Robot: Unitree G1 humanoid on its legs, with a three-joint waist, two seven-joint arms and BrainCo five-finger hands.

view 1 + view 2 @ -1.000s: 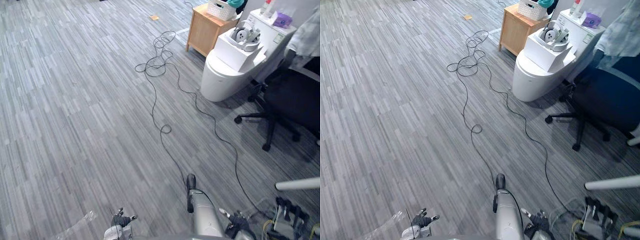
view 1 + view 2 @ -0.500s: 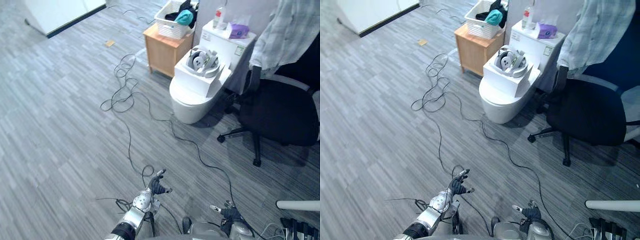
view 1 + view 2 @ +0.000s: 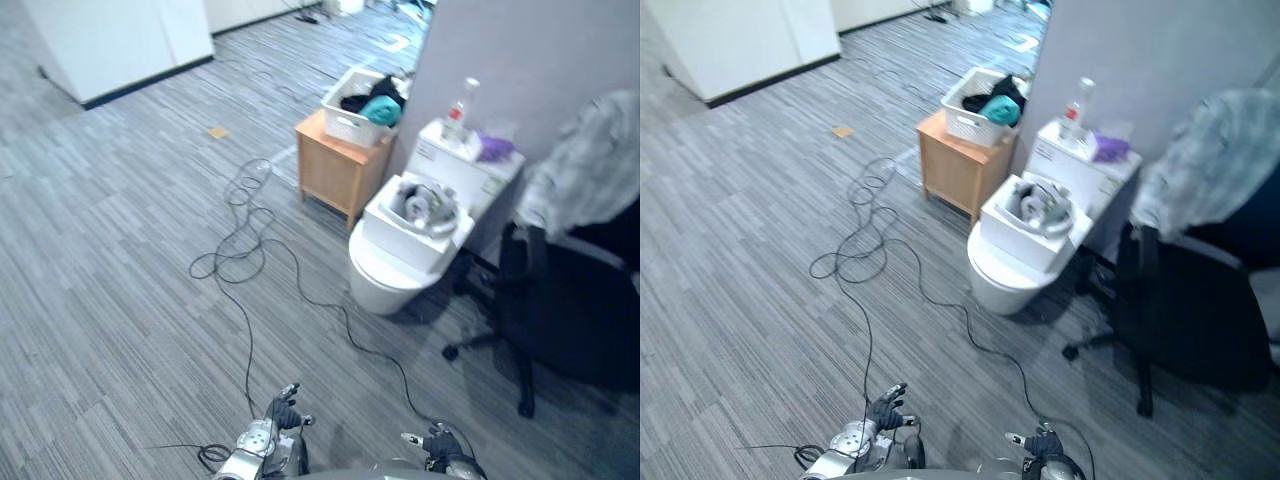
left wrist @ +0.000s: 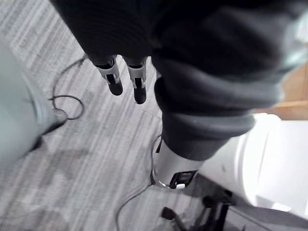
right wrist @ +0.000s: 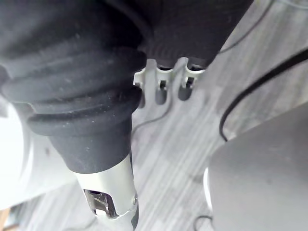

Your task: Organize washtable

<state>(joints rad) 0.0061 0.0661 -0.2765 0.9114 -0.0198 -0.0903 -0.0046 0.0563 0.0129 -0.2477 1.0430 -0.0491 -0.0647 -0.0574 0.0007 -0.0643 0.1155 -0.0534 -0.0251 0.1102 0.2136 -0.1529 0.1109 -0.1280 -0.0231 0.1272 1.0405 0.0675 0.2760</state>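
Observation:
No washtable is in sight. My left hand (image 3: 272,430) hangs low at the picture's bottom edge over grey plank floor, fingers (image 4: 115,83) straight and holding nothing. My right hand (image 3: 440,447) hangs beside it, its fingers (image 5: 161,91) relaxed and likewise holding nothing. Ahead stands a white toilet (image 3: 395,275) with a white box (image 3: 418,222) holding a headset on its lid. On the tank are a clear bottle (image 3: 460,100) and a purple item (image 3: 495,147).
A small wooden cabinet (image 3: 335,172) left of the toilet carries a white basket (image 3: 352,108) of clothes. A black office chair (image 3: 570,310) with a shirt (image 3: 590,170) over its back stands to the right. A white cupboard (image 3: 120,40) stands at the back left.
The camera has swung up and the whole picture shifted: toilet, cabinet and grey wall now sit mid-view. My left hand shows lower in the picture than half a second ago.

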